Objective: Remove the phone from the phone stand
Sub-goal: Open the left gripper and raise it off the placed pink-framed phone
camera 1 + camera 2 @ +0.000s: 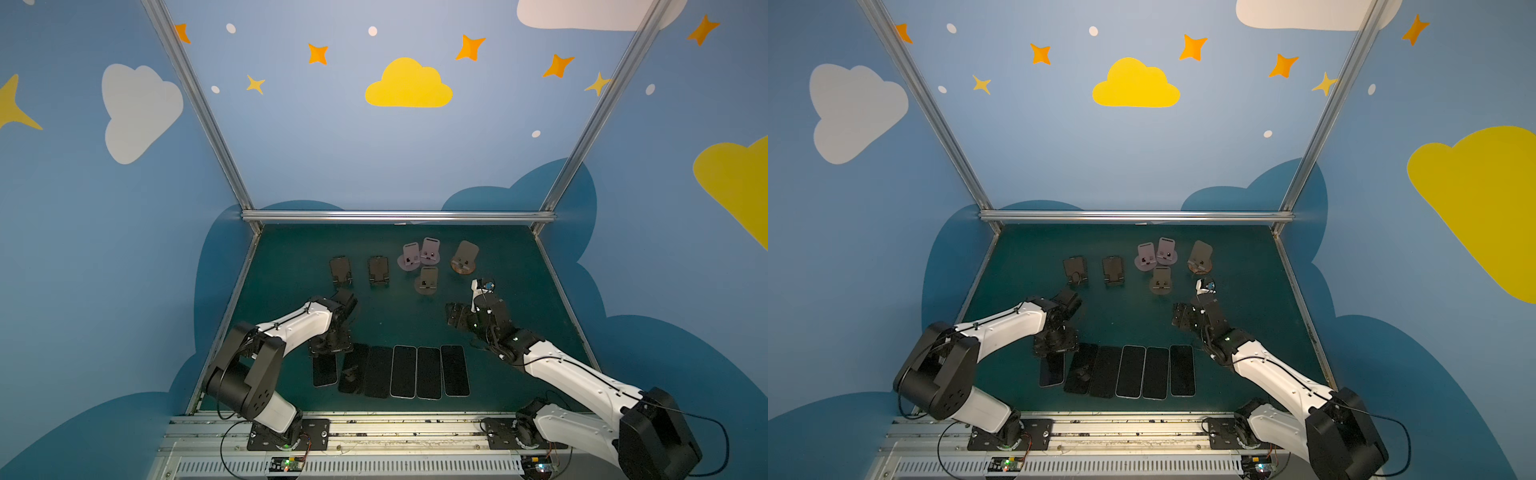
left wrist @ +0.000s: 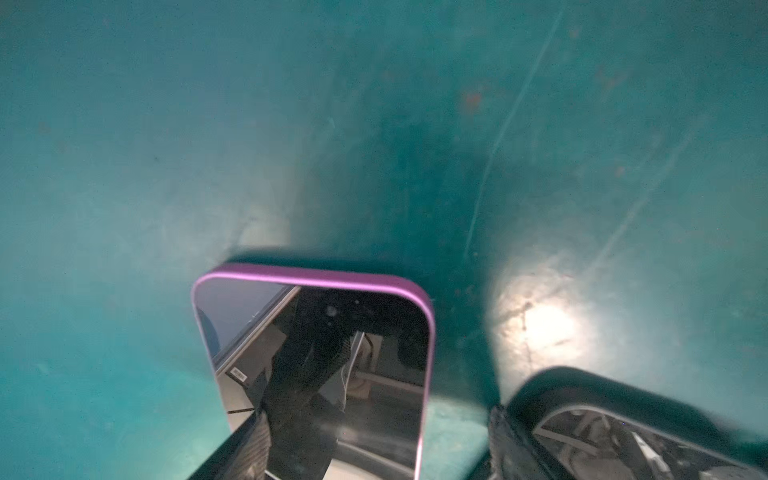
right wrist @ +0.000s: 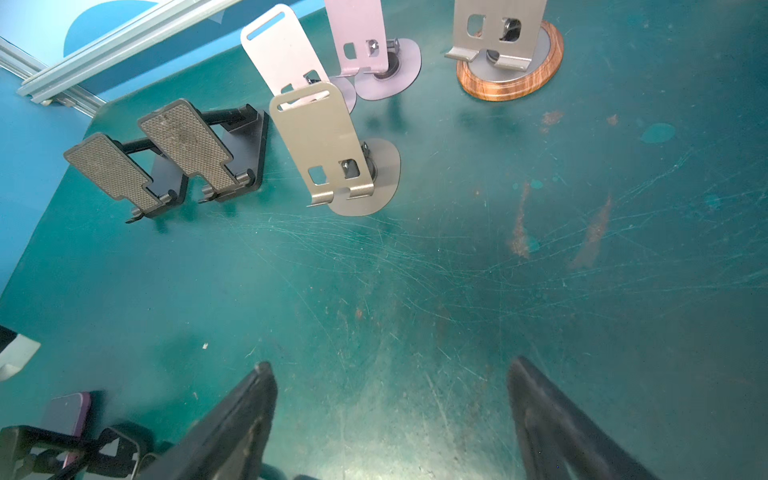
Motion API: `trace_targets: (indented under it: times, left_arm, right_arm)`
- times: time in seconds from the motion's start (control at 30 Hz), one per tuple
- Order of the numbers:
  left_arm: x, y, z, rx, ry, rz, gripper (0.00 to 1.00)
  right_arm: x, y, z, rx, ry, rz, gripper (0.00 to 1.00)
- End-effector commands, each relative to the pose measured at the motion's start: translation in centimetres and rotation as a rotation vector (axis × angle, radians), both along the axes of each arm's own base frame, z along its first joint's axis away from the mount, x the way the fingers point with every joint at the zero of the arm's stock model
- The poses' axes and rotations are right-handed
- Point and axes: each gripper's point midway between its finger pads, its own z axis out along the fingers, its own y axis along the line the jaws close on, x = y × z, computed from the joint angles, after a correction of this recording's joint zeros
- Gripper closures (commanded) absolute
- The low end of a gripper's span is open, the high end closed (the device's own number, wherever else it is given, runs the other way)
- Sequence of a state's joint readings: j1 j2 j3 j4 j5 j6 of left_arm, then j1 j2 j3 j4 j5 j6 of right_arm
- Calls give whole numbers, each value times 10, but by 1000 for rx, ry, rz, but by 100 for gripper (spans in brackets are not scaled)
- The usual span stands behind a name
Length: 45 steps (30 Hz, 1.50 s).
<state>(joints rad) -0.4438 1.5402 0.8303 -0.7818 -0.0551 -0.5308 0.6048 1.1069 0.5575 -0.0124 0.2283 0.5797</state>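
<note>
Top views: L gripper (image 1: 330, 347) covers far end of purple-cased phone (image 1: 325, 374), so jaws are unreadable there. L wrist view cuts phone off at frame edge. Fingers (image 2: 249, 449) are parted, one clear of phone's side, no grip. Phone lies flat, left end of phone row (image 1: 428, 372) along mat's (image 1: 415, 324) near edge, well apart from phone stands (image 1: 426, 280). L arm bends down over it. R gripper (image 3: 390, 365) is spread wide above mid-mat.

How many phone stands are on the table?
6. Two black stands back left; three round-based stands clustered mid-back; one wooden-based stand right of them. None seems hidden.
</note>
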Motion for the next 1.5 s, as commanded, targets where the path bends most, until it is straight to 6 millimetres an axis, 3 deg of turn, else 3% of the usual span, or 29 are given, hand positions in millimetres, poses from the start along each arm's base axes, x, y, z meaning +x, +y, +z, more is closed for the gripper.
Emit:
trace_targets:
  times: [0.0, 0.2, 0.27, 0.37, 0.6, 0.77, 1.0, 1.13, 1.2, 1.3, 1.4, 1.47]
  left_arm:
    - [6, -1, 12, -20, -57, 29, 15]
    - [38, 29, 52, 16, -266, 169, 6]
    - [45, 40, 55, 31, -305, 231, 4]
    - [51, 47, 44, 16, -294, 309, 3]
    - [59, 25, 18, -154, -280, 377, 3]
    - [50, 16, 7, -206, -245, 397, 3]
    - [39, -6, 14, -276, -255, 387, 3]
    - [37, -9, 25, -282, -293, 373, 3]
    - [36, -2, 35, -248, -320, 366, 3]
    - [31, 33, 50, -89, -378, 424, 2]
    - [27, 56, 46, -33, -407, 489, 1]
    - [27, 60, 37, -45, -412, 507, 1]
  right_arm:
    - [6, 2, 13, 7, -30, -6, 13]
    - [5, 6, 14, 16, -25, 9, 13]
    - [5, 6, 14, 16, -26, 10, 13]
    - [5, 6, 15, 18, -29, 12, 13]
    - [4, 4, 18, 16, -36, 13, 13]
    - [3, 4, 19, 18, -37, 14, 13]
    - [4, 6, 18, 19, -36, 19, 13]
    - [3, 6, 17, 16, -36, 22, 13]
    - [3, 6, 16, 13, -32, 22, 13]
    - [3, 7, 17, 17, -32, 26, 13]
    - [3, 8, 18, 24, -34, 31, 13]
    - [3, 9, 17, 22, -31, 32, 13]
